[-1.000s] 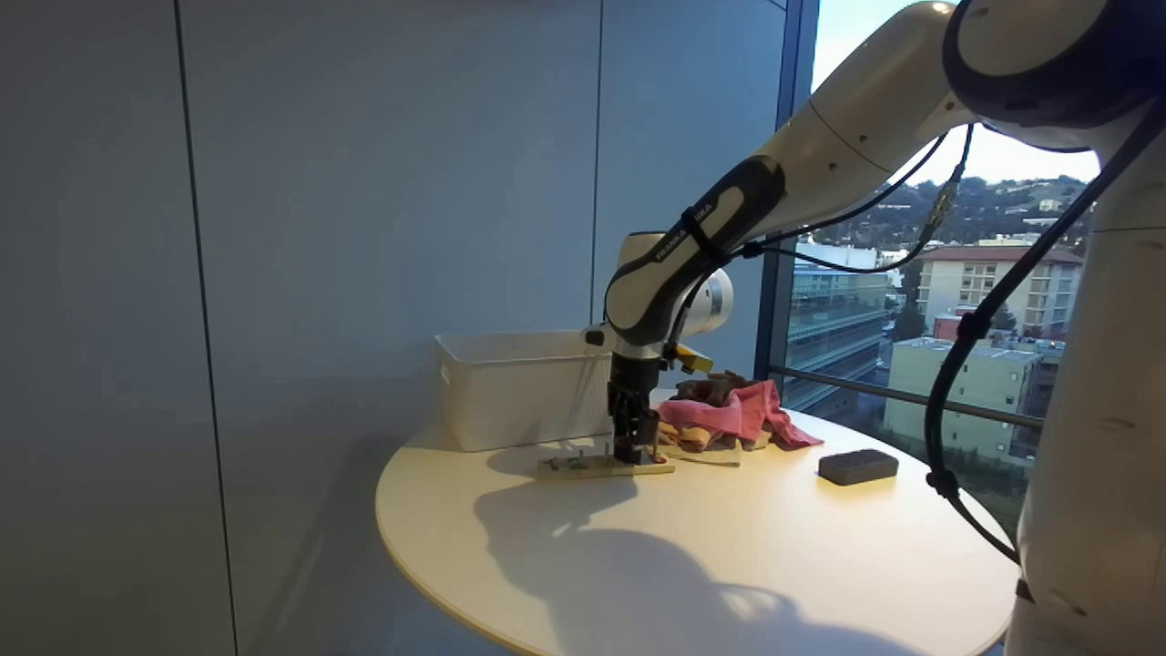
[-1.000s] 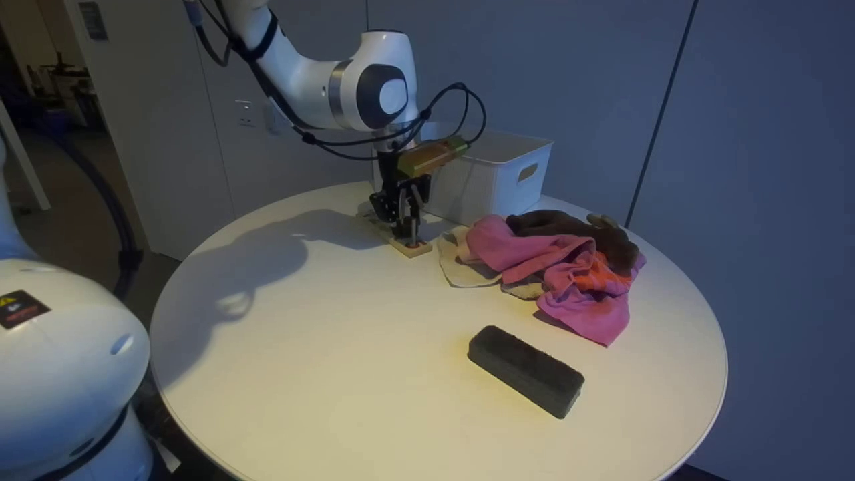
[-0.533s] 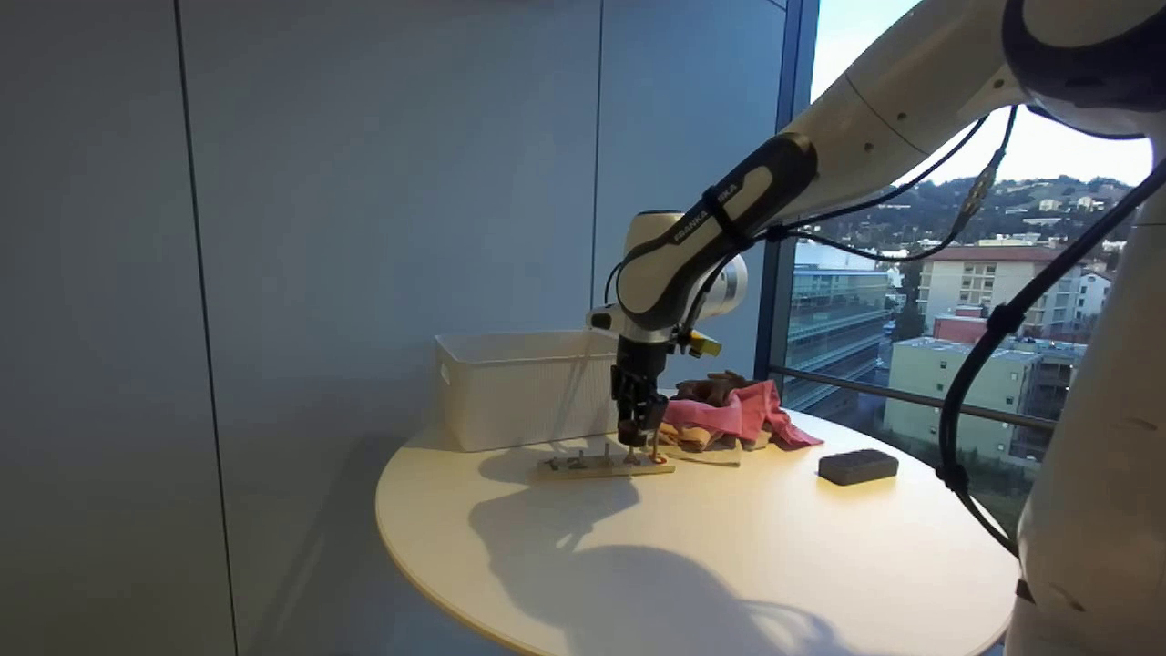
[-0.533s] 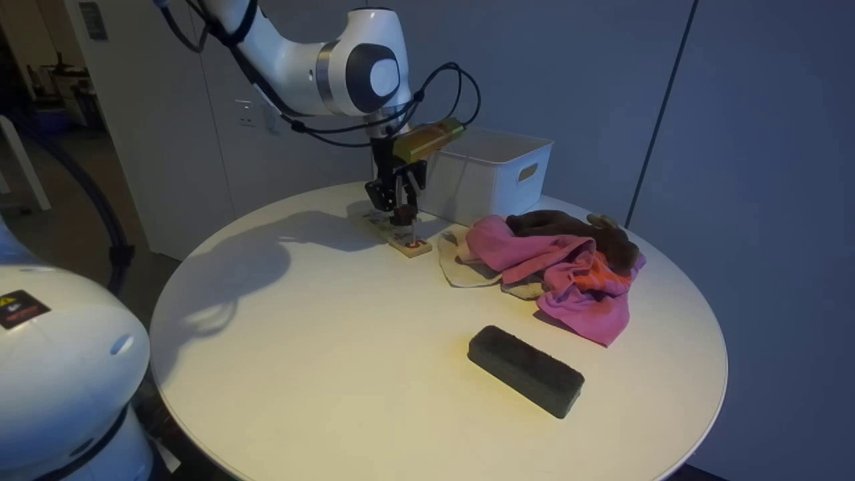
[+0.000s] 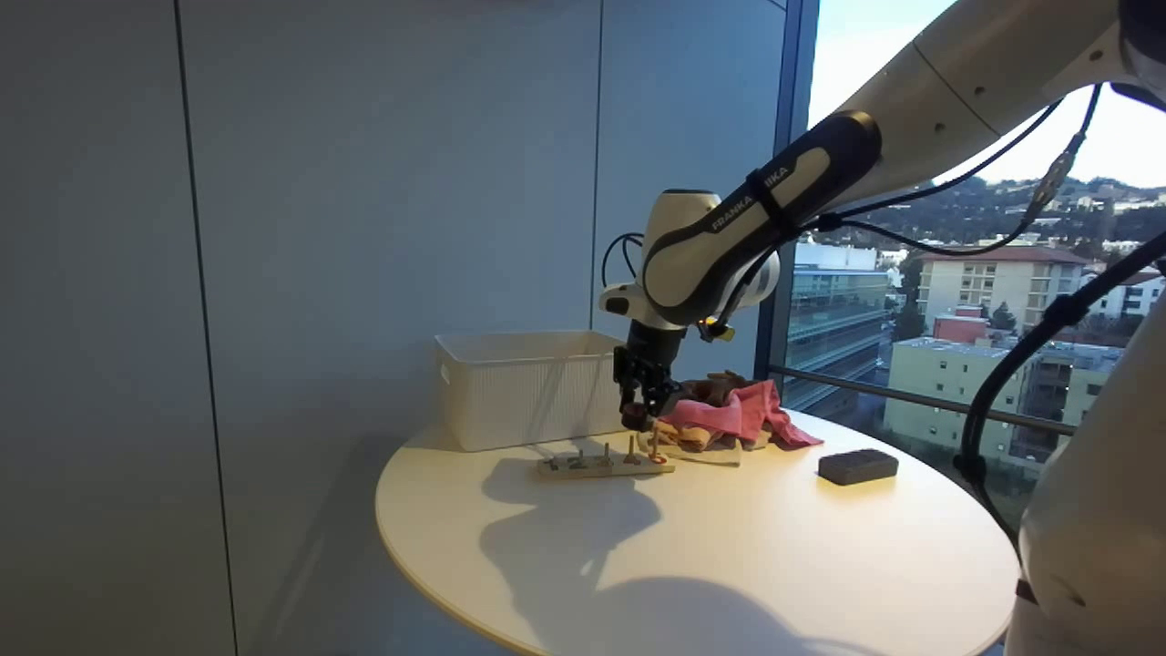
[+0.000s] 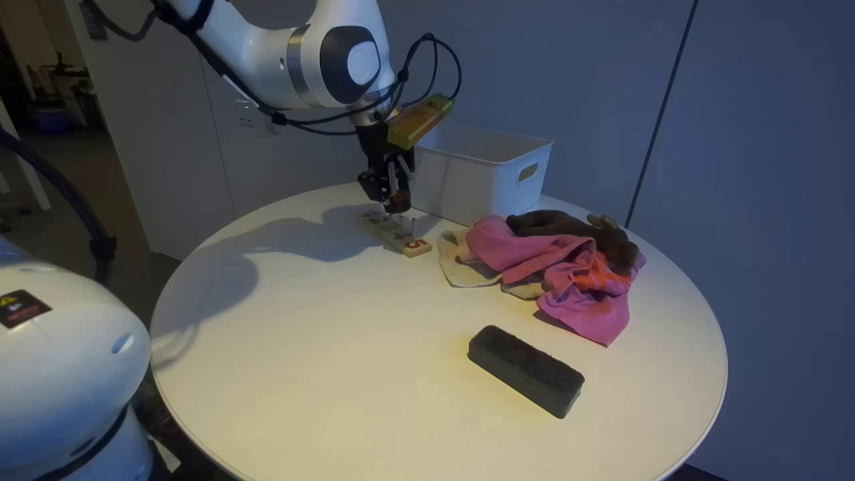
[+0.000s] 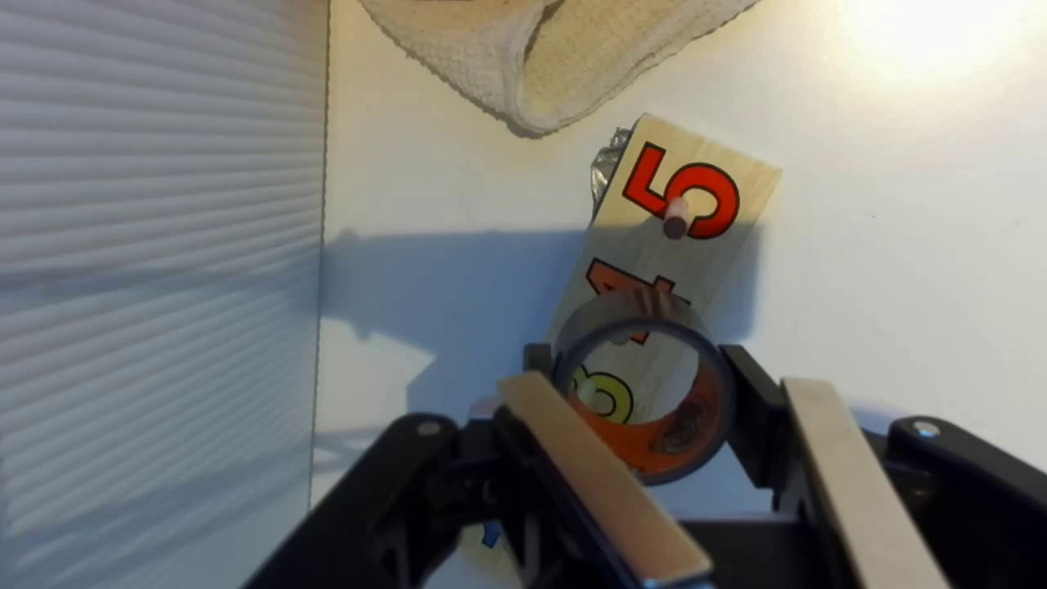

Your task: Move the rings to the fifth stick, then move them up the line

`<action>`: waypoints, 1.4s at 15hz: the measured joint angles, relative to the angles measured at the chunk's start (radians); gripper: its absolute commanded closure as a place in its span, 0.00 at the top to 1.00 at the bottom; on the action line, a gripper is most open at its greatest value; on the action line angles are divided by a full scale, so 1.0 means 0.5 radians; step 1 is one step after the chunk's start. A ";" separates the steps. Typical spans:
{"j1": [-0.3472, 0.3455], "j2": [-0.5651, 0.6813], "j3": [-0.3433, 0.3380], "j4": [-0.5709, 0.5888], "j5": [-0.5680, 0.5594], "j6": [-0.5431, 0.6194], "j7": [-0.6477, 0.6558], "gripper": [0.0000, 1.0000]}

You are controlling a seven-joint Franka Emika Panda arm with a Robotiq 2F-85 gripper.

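Box (image 5: 528, 405), white, stands leftmost in an exterior view, set back. Next, the pale wooden rack (image 5: 592, 471) lies flat, its pegs (image 5: 607, 453) upright. Over it, above the fourth peg (image 5: 631, 445) in that view, hangs the ring (image 7: 683, 429), threaded on nothing I can see: grey rim, orange-brown inside, probably a tape roll; one or several stacked, cannot tell. Gripper (image 7: 642, 388) jaws parted only to the ring's width, pads (image 7: 757, 417) pressing its outer wall from opposite sides. Handling (judged): light, fairly stiff, not fragile; the smooth wall may slip or rotate under a light squeeze. Best hold: across the diameter, where the pads sit, leaving the bore free to pass over the peg marked 5 (image 7: 676, 216), bare, just to the right. Farther right: pink cloth heap (image 5: 738, 412), then black block (image 5: 857, 467), both apart from the gripper.
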 measured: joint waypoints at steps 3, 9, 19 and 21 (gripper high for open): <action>0.042 0.016 -0.003 -0.035 0.013 0.030 -0.160 0.27; 0.077 0.101 0.023 -0.052 -0.005 0.226 -0.316 0.27; 0.076 0.237 0.043 -0.044 -0.006 0.297 -0.332 0.99; 0.075 0.251 0.043 -0.043 -0.006 0.297 -0.332 1.00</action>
